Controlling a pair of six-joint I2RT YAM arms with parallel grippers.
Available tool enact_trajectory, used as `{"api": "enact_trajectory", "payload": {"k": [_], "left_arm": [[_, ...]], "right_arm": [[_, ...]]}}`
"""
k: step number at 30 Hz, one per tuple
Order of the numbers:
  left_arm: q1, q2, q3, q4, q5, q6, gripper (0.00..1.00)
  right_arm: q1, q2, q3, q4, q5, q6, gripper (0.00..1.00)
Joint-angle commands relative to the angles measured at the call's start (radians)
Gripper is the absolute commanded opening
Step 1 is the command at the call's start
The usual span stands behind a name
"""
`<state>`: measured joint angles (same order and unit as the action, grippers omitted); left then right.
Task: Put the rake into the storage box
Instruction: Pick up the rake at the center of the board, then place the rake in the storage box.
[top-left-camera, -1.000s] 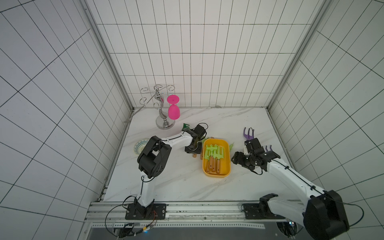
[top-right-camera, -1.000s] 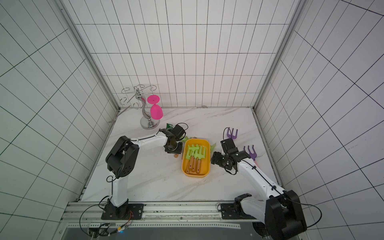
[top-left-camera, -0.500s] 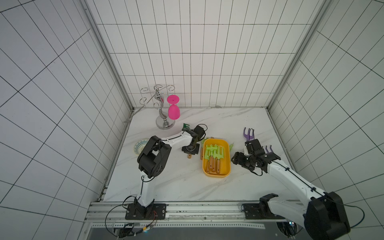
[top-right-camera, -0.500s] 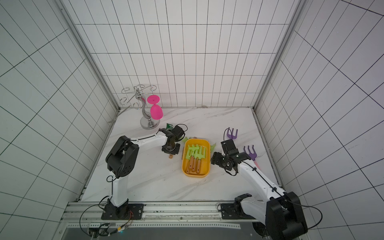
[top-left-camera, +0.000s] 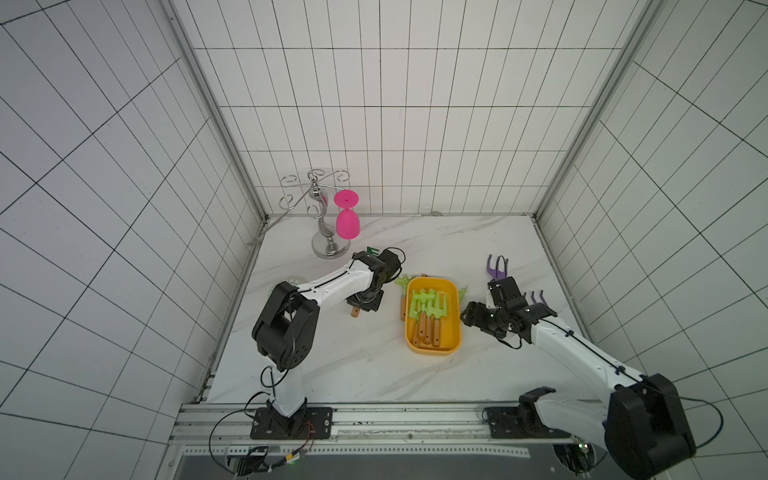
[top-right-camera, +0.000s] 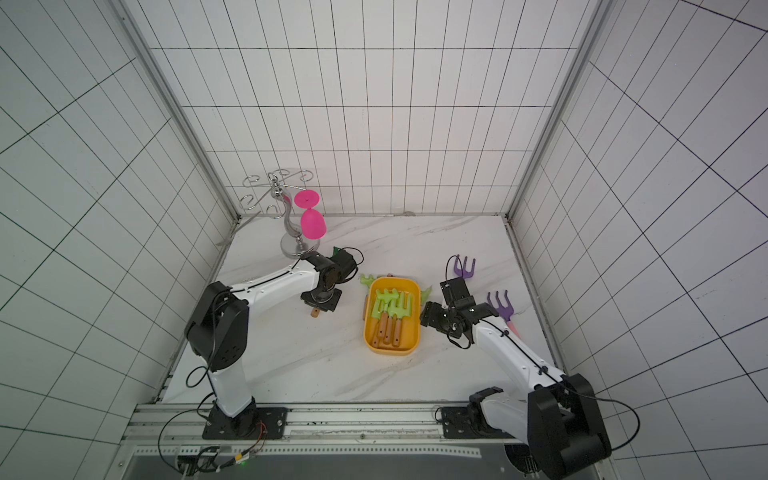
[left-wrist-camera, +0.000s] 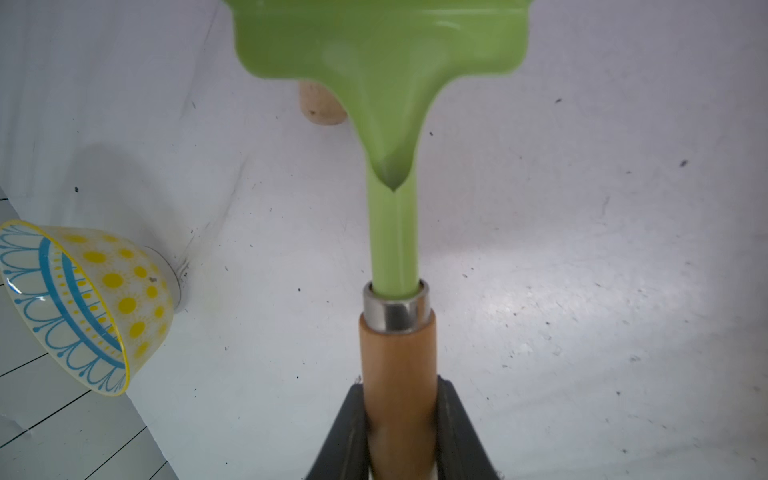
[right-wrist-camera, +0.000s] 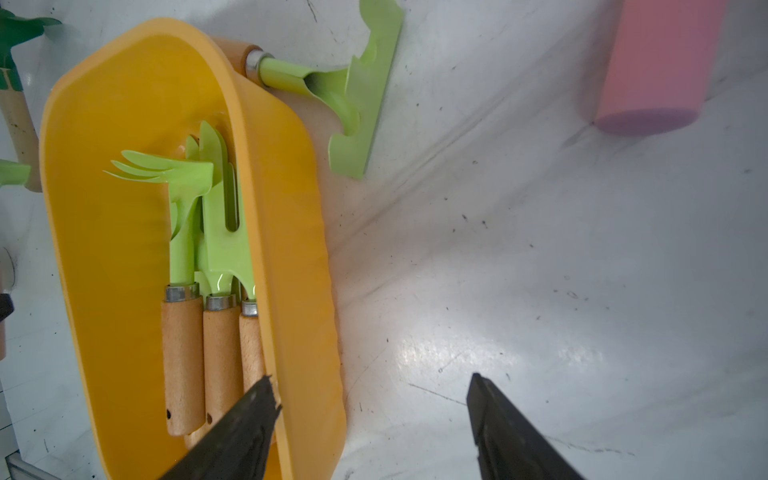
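Note:
My left gripper (left-wrist-camera: 399, 388) is shut on the wooden handle of a light green rake (left-wrist-camera: 395, 232). In both top views this gripper (top-left-camera: 365, 301) points down at the table left of the storage box, and only the handle's end (top-left-camera: 354, 312) shows beneath it. The storage box (top-left-camera: 432, 352) is a yellow-orange tub that holds four green rakes (top-left-camera: 430, 309). My right gripper (right-wrist-camera: 370, 415) is open and empty at the box's right side (top-right-camera: 430, 313), with one finger over the rim.
A patterned bowl (left-wrist-camera: 83, 307) stands upright near the left wall. More green rakes lie against the box's far end (right-wrist-camera: 353, 104) and left side (top-left-camera: 402, 282). Two purple rakes (top-right-camera: 464, 266) (top-right-camera: 500, 305) lie to the right. A metal stand holds a pink glass (top-left-camera: 347, 218) at the back.
My left gripper has closed on the rake's handle and shifted left, away from the box, taking the rake with it. The right arm has not moved.

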<state>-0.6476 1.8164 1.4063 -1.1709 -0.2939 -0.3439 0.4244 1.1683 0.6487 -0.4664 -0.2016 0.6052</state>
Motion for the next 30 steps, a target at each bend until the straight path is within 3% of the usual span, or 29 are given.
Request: {"api": "enact_trajectory", "payload": {"k": [1,5,8,10,20,30], "left_arm": [[-0.037,-0.097,0.08,-0.003,0.092,-0.039,0.05],[-0.064,-0.148,0.151,0.018,0.24,-0.087,0.04],[-0.085,-0.179,0.143,0.117,0.416,-0.143,0.03],[-0.109,-0.178,0.131,0.179,0.475,-0.186,0.01],[-0.236,-0.035,0.103,0.33,0.552,-0.271,0.0],[-0.241,0.039,-0.008,0.404,0.556,-0.297,0.0]], "right_arm": [[-0.014,0.02,0.023,0.005,0.003,-0.015,0.76],[-0.013,0.056,0.073,-0.006,-0.018,-0.027,0.76],[-0.013,0.061,0.094,-0.009,-0.007,-0.027,0.76],[-0.014,0.052,0.103,-0.014,0.01,-0.024,0.76],[-0.031,0.011,0.099,-0.051,0.028,-0.024,0.76],[-0.082,-0.022,0.087,-0.073,0.015,-0.03,0.77]]}}
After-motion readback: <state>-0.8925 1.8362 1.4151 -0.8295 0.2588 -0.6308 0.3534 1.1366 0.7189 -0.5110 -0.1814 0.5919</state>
